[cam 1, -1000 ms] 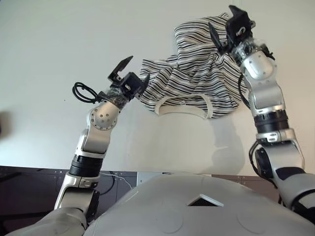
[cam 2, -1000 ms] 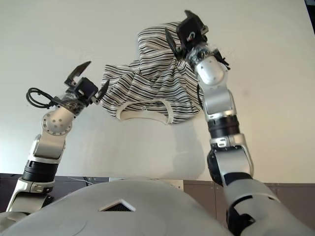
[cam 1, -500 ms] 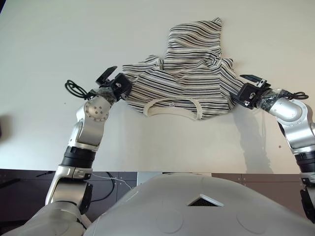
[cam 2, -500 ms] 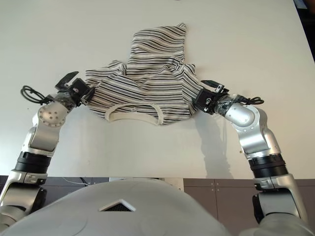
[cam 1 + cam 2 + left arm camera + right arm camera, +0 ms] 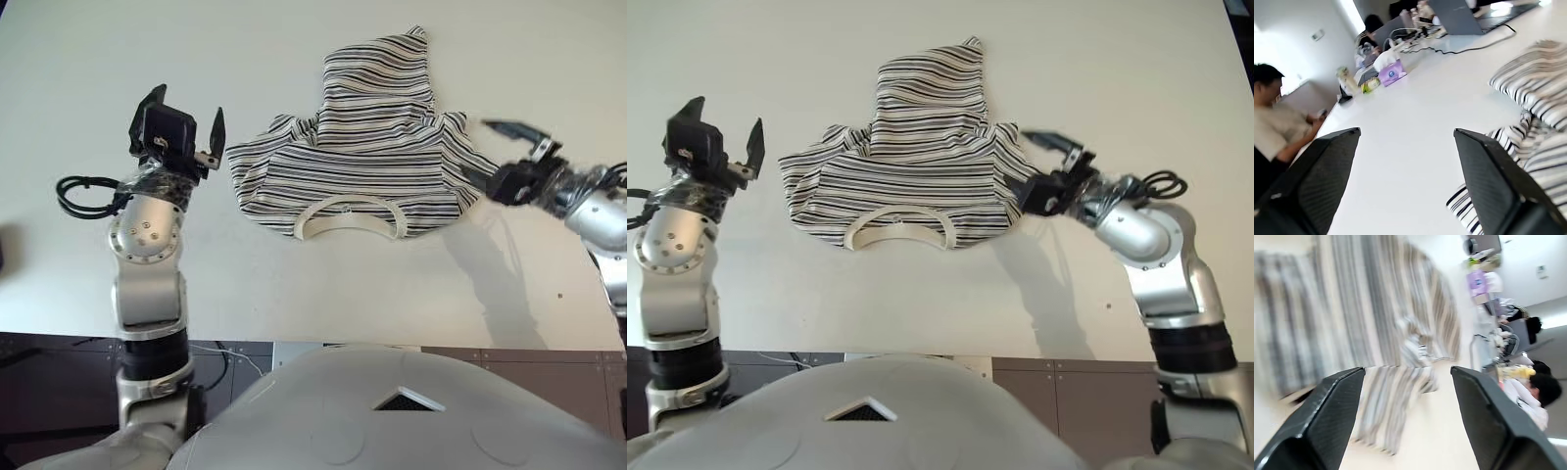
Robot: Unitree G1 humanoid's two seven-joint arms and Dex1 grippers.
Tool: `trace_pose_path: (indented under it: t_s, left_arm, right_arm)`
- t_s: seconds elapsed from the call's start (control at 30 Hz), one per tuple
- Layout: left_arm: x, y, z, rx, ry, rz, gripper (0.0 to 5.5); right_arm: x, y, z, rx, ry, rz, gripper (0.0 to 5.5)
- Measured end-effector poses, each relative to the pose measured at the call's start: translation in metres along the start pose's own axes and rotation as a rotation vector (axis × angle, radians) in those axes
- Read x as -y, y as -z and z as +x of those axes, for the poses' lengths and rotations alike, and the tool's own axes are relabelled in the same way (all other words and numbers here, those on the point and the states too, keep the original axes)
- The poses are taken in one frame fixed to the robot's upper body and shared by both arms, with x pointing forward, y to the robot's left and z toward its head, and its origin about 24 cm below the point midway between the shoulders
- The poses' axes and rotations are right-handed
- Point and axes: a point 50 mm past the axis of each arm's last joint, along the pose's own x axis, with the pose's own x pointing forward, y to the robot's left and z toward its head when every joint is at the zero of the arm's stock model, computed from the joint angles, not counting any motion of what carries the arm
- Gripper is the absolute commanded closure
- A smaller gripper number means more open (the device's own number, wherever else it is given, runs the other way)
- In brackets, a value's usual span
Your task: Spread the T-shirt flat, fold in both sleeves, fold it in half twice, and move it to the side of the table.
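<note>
The black-and-white striped T-shirt [image 5: 367, 147] lies rumpled on the white table [image 5: 294, 284], its cream collar [image 5: 345, 217] toward me and one part bunched up at the far side. My left gripper [image 5: 186, 103] is open and raised, a short way to the left of the shirt's left edge, holding nothing. In the left wrist view the striped cloth [image 5: 1533, 98] lies beyond the spread fingers [image 5: 1322, 181]. My right gripper [image 5: 1027, 164] is open at the shirt's right sleeve, and in the right wrist view the stripes [image 5: 1376, 328] lie between and beyond its fingers [image 5: 1488, 426].
Bare table top lies on both sides of the shirt and in front of it, up to the near edge [image 5: 313, 338]. At the table's far end stand a tissue box [image 5: 1391, 73], a laptop [image 5: 1459, 17] and cables, with people seated beyond.
My left gripper has come off the shirt's left edge, risen and swung to the left. My right gripper has come down a little at the right sleeve. The shirt's left side is flatter.
</note>
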Motion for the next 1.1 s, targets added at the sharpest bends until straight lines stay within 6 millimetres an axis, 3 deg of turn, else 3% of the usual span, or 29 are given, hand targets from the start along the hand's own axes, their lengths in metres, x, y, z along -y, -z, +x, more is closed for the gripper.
trace_pose_path:
  t_s: [0.1, 0.17, 0.2, 0.4, 0.57, 0.7, 0.93, 1.1]
  left_arm:
    - [0.017, 0.034, -0.030, -0.043, 0.288, 0.247, 1.96]
    - [0.027, 0.053, -0.049, -0.039, 0.493, 0.368, 1.96]
    - [0.026, 0.055, -0.047, -0.015, 0.516, 0.410, 1.96]
    - [0.036, 0.059, -0.015, 0.098, 0.498, 0.556, 1.96]
    - [0.045, 0.056, -0.001, 0.181, 0.458, 0.578, 1.96]
    - [0.046, 0.058, -0.002, 0.202, 0.435, 0.565, 1.96]
    - [0.048, 0.060, -0.002, 0.232, 0.423, 0.554, 1.96]
    - [0.051, 0.062, 0.000, 0.247, 0.438, 0.548, 2.75]
  right_arm:
    - [-0.023, 0.000, -0.011, 0.027, -0.110, -0.040, 2.25]
    - [-0.025, 0.002, -0.012, 0.036, -0.118, -0.105, 2.25]
    - [-0.023, 0.008, -0.008, 0.003, -0.092, -0.143, 2.25]
    - [-0.010, 0.035, 0.024, -0.042, 0.035, -0.362, 2.25]
    - [-0.012, 0.021, 0.042, 0.160, 0.091, -0.432, 2.25]
    - [-0.022, 0.014, 0.035, 0.265, 0.101, -0.412, 2.25]
    - [-0.035, 0.011, 0.028, 0.300, 0.134, -0.346, 2.25]
    - [-0.046, 0.002, 0.026, 0.301, 0.158, -0.262, 2.25]
